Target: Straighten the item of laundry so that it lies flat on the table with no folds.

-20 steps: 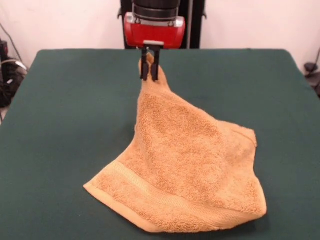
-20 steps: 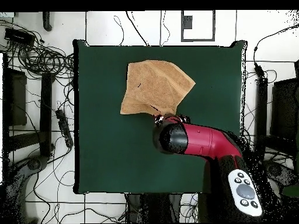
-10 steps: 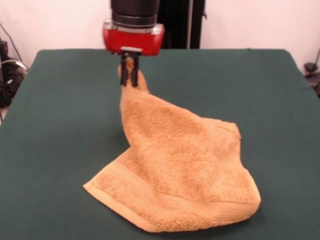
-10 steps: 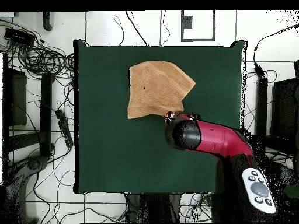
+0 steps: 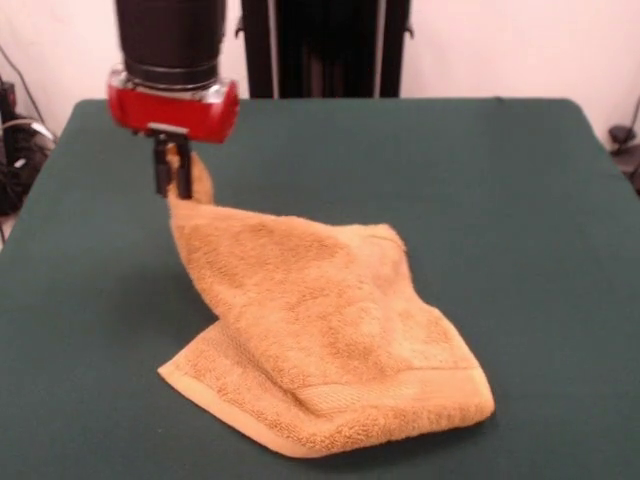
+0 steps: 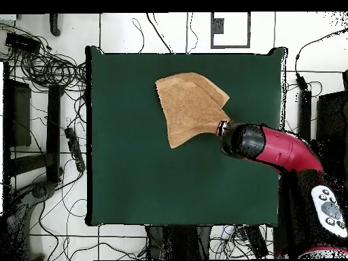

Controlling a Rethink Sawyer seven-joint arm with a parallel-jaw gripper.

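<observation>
The orange-tan towel (image 5: 320, 335) lies partly folded on the dark green table (image 5: 480, 190). One corner is lifted and pinched by my gripper (image 5: 172, 185), which is shut on it at the left of the front view. The raised cloth slopes down from the gripper to a doubled layer near the table's front edge. In the overhead view the towel (image 6: 190, 105) is a folded wedge, and my gripper (image 6: 221, 128) holds its corner at the lower right, under the red arm.
Cables and equipment (image 6: 47, 75) lie on the floor around the table. The robot's black pedestal (image 5: 320, 45) stands behind the far edge.
My gripper has carried the held corner sideways, to the left in the front view and right in the overhead view. The towel has been dragged after it and folded more over itself.
</observation>
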